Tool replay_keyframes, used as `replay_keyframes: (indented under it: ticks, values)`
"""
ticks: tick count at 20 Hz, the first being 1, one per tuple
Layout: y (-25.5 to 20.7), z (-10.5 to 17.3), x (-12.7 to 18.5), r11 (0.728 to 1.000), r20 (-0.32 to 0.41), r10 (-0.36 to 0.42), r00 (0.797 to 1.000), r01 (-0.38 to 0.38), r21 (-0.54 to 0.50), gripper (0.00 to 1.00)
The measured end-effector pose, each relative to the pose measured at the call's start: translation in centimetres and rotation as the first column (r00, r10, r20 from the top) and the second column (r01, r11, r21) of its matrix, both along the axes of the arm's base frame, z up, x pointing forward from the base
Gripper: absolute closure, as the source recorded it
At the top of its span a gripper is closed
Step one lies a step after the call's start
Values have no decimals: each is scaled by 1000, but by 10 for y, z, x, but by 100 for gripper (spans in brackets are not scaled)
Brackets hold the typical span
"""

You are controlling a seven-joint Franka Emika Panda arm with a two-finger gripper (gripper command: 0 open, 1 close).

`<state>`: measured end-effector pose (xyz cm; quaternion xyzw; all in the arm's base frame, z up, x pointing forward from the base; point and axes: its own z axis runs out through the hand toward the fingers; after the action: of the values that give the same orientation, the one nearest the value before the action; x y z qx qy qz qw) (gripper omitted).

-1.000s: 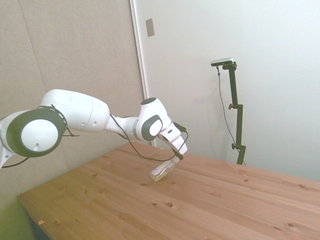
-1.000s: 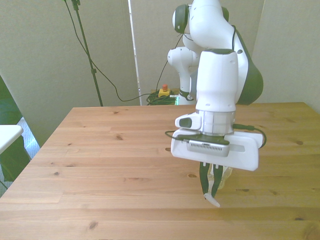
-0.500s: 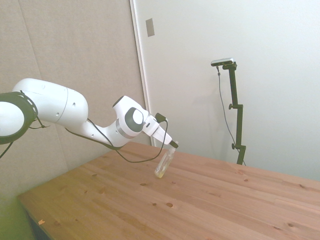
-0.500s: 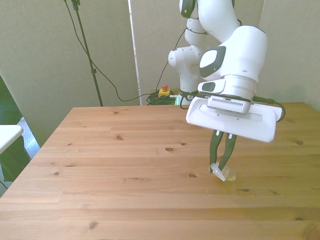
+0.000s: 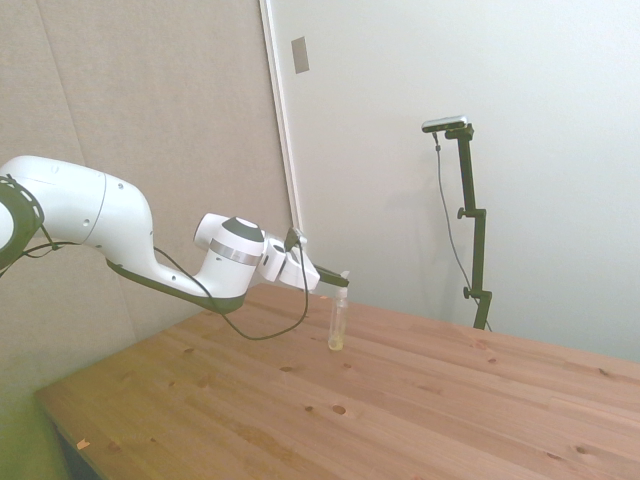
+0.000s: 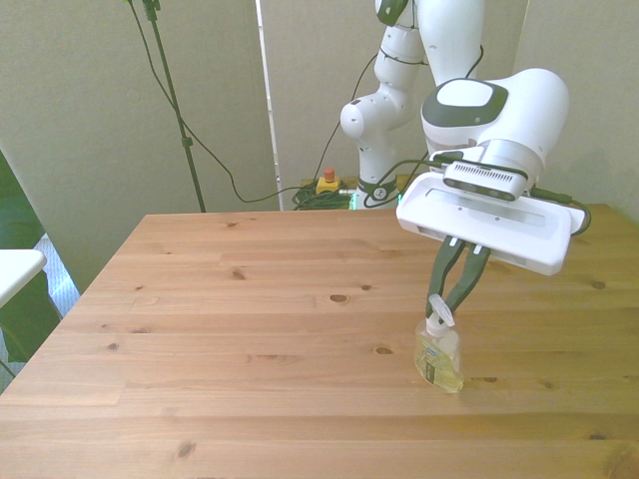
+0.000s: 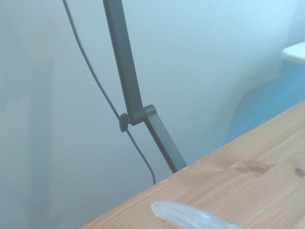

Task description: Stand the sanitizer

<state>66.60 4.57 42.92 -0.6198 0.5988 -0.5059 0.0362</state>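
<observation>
The sanitizer (image 6: 439,357) is a small clear bottle with yellowish liquid and a white label. It stands upright on the wooden table (image 6: 220,329), toward the front view's right. In the side view the sanitizer (image 5: 339,324) shows as a slim upright bottle with its base on the wood. My gripper (image 6: 440,312) reaches in almost level and is shut on the bottle's thin white top. The same gripper (image 5: 343,279) sits at the bottle's top in the side view. The wrist view shows only the pale clear tip of the sanitizer (image 7: 190,217) over the wood.
A white surface edge (image 6: 15,267) pokes in at the front view's left, beyond the table. A cable (image 6: 210,150) hangs behind the table's far edge, with a red button box (image 6: 326,183) beside the arm's base.
The arm swung from pointing down to nearly level. The bottle went with it from a slanted lie to upright, its base now on the wood.
</observation>
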Motion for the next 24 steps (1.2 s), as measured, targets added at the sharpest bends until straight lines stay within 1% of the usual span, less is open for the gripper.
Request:
replay_keyframes:
  ticks: [2, 4, 5, 8, 12, 19, 24]
  values:
    - [8, -6, -5, 999, 28, -18, 999, 19, -30, 100]
    - [13, -8, -11, 999, 43, -29, 999, 31, -38, 100]
    - [14, -9, -13, 999, 42, -29, 999, 31, -35, 0]
    - [11, -6, -19, 1000, 36, -19, 999, 20, -10, 0]
    - [4, -4, -21, 1000, 31, -23, 999, 23, 14, 0]
    - [19, -8, -24, 999, 19, -25, 999, 26, -21, 0]
    - [31, -14, -28, 1000, 7, -16, 1000, 16, -25, 0]
